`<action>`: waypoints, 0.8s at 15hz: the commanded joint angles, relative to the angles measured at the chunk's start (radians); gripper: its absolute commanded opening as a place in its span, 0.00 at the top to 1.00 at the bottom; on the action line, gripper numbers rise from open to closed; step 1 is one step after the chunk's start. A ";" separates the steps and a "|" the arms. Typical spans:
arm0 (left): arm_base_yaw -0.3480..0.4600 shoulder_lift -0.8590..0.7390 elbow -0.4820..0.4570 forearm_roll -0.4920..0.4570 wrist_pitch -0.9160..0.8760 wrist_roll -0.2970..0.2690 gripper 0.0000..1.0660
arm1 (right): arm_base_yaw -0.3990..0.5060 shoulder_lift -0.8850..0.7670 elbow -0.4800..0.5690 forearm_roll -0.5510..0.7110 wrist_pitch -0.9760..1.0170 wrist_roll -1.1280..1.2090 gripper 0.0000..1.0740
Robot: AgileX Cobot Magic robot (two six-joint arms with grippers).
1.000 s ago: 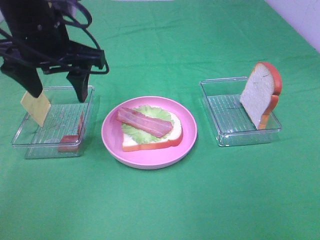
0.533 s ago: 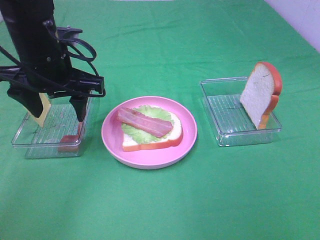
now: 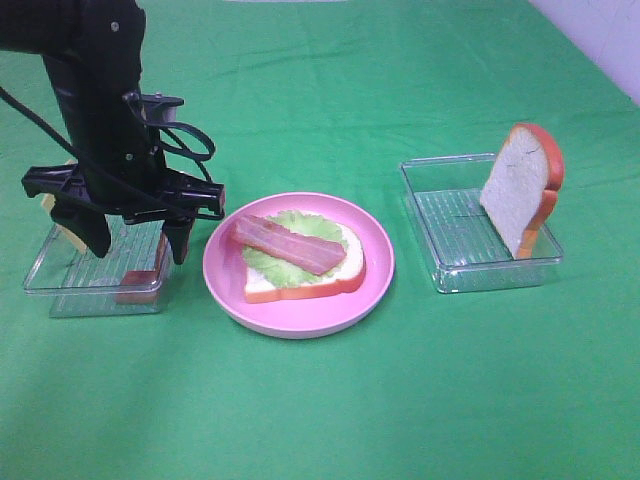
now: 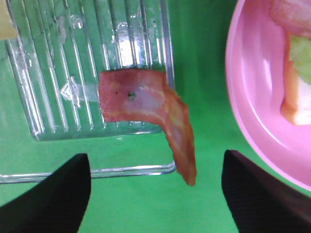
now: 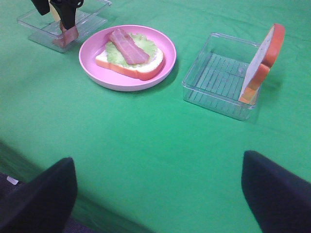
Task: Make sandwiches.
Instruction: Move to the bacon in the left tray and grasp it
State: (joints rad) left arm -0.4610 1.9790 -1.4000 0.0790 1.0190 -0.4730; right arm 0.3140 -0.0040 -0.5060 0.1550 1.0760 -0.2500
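Note:
An open-faced sandwich (image 3: 305,265), a bread slice topped with lettuce and a bacon strip, lies on the pink plate (image 3: 230,290). A second bread slice (image 3: 520,190) leans upright in the right clear tray (image 3: 450,275). In the left clear tray (image 3: 60,290) a spare bacon strip (image 4: 146,104) droops over the wall, and a yellow cheese square (image 4: 5,22) shows only at its edge. My left gripper (image 3: 138,240) hangs open over that tray's plate-side end, its fingers straddling the bacon without touching it. My right gripper (image 5: 156,160) is open and holds nothing, raised over the table's front.
A green cloth covers the whole table. The pink plate (image 4: 252,97) sits just beside the left tray's wall, close to my left gripper's outer finger (image 3: 180,245). A pale wall shows at the far right corner.
My left arm has come down and shifted toward the plate side of the left tray, now hiding most of the cheese. The jaws stayed open. Nothing else moved.

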 commanded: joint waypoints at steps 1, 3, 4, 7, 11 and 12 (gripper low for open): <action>0.004 0.016 0.009 -0.006 -0.003 -0.001 0.42 | -0.003 -0.023 0.002 -0.002 -0.006 -0.008 0.21; 0.004 0.016 0.009 -0.006 -0.010 0.002 0.47 | -0.003 -0.023 0.002 -0.002 -0.006 -0.008 0.21; 0.004 0.016 0.009 -0.006 -0.018 0.002 0.50 | -0.003 -0.023 0.002 -0.002 -0.006 -0.008 0.21; 0.004 0.016 0.009 -0.006 -0.030 0.002 0.65 | -0.003 -0.023 0.002 -0.002 -0.006 -0.008 0.21; 0.004 0.016 0.009 -0.006 -0.030 0.004 0.79 | -0.003 -0.023 0.002 -0.002 -0.006 -0.008 0.21; 0.004 0.016 0.009 -0.006 -0.030 0.004 0.82 | -0.003 -0.023 0.002 -0.002 -0.006 -0.008 0.21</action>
State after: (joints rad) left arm -0.4610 1.9950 -1.4000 0.0790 0.9920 -0.4690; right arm 0.3140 -0.0040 -0.5060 0.1550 1.0760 -0.2500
